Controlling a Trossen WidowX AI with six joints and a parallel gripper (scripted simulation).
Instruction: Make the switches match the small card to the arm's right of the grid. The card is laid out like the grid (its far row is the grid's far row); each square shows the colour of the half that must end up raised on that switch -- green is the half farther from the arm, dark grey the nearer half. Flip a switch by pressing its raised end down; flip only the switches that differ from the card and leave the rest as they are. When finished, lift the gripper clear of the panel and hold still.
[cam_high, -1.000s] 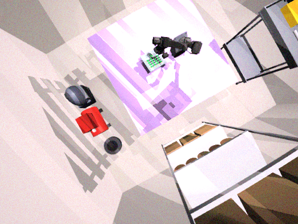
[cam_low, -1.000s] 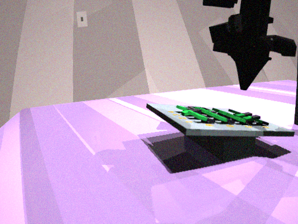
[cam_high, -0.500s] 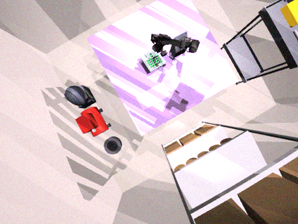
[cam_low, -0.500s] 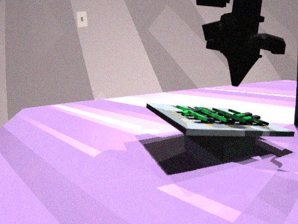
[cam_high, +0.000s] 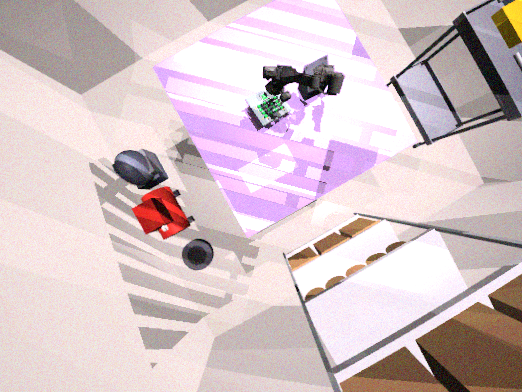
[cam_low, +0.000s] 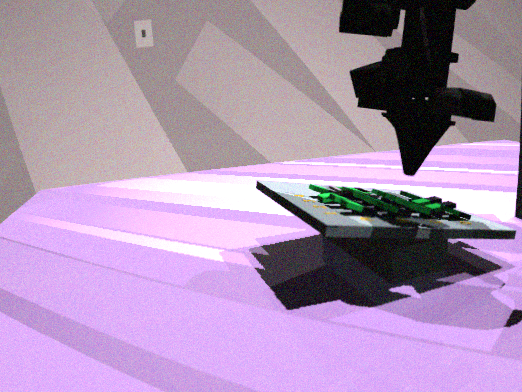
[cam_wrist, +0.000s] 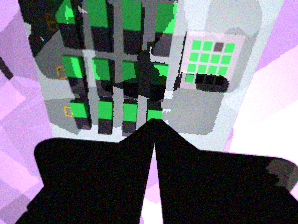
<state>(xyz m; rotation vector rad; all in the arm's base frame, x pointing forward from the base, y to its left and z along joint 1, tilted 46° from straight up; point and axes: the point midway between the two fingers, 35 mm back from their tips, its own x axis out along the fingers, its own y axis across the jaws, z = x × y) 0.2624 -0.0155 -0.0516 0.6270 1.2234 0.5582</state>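
Observation:
The panel (cam_high: 256, 114) (cam_low: 345, 231) (cam_wrist: 230, 107) carries a grid of rocker switches (cam_wrist: 105, 109) (cam_low: 380, 200), each half green, half dark grey. Green halves are the farther ones; several stand raised in the exterior view, but not every tilt can be read. The small card (cam_wrist: 211, 58) right of the grid shows one dark grey square, third from left, in its far row. Its two middle rows are green. Its near row has green at left; the other squares are very dark, under shadow. My gripper (cam_low: 410, 173) (cam_wrist: 155, 123) is shut and empty, its tip above the panel, by the near row's right end in the wrist view.
Shadows cross the panel's left side and the middle switches. In the top view, the purple-striped table (cam_high: 350, 155) surrounds the panel. A dark metal frame stand (cam_high: 425, 140), a red object (cam_high: 170, 207) and shelves with brown boxes (cam_high: 372, 280) stand off the table.

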